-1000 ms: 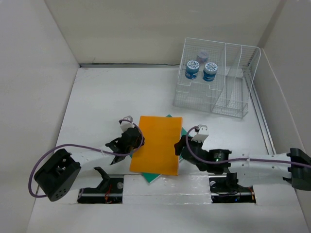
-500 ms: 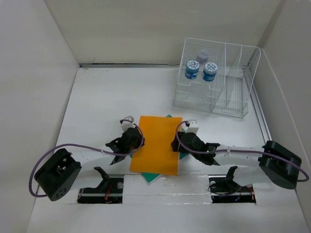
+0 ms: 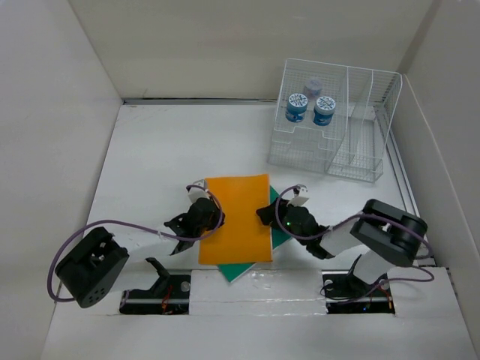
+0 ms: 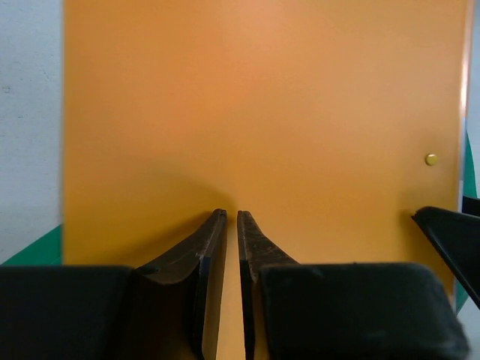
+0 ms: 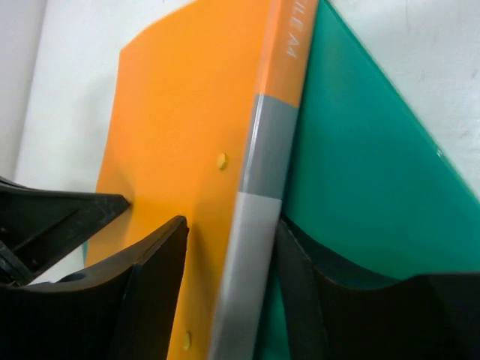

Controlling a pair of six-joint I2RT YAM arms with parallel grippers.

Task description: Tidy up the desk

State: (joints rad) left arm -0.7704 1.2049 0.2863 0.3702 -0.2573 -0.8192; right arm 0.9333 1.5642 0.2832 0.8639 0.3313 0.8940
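An orange folder (image 3: 234, 219) lies on the white desk (image 3: 165, 150), on top of a green folder (image 3: 279, 229). My left gripper (image 3: 213, 219) is at the orange folder's left side. In the left wrist view its jaws (image 4: 232, 214) are shut to a thin slit, with the tips on the orange cover (image 4: 262, 97). My right gripper (image 3: 267, 216) is at the folder's right edge. Its open jaws (image 5: 231, 223) straddle the grey-and-white spine (image 5: 266, 157): one finger is over the orange cover (image 5: 180, 120), the other is against the green folder (image 5: 360, 172).
A white wire rack (image 3: 360, 157) stands at the back right and holds two blue-lidded jars (image 3: 298, 105) and a pale one behind them. Beige wall panels enclose the desk on three sides. The right arm's elbow (image 3: 390, 236) is folded in near the front right.
The right arm folded in and its gripper moved left onto the folder's spine. The orange folder shifted left and turned slightly. Both grippers' jaws narrowed.
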